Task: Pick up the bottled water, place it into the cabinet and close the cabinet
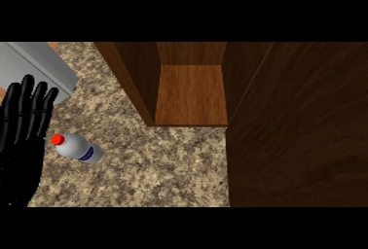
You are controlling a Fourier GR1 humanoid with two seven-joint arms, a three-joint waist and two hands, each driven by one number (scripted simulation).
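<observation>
Fingers [28,104] of left hand [20,146] straight, spread, holding nothing; bottled water [78,148] just beside.

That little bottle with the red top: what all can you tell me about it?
The bottled water is small, with a pale, whitish body, a red cap and a dark blue band near its lower end. It looks like plastic. It sits on the speckled stone counter, its cap toward the left, just right of the open black left hand, which does not hold it. The open wooden cabinet lies up and right.

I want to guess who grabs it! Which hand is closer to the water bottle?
Left. The left hand rests open just left of the water bottle. The right hand is not in view.
</observation>
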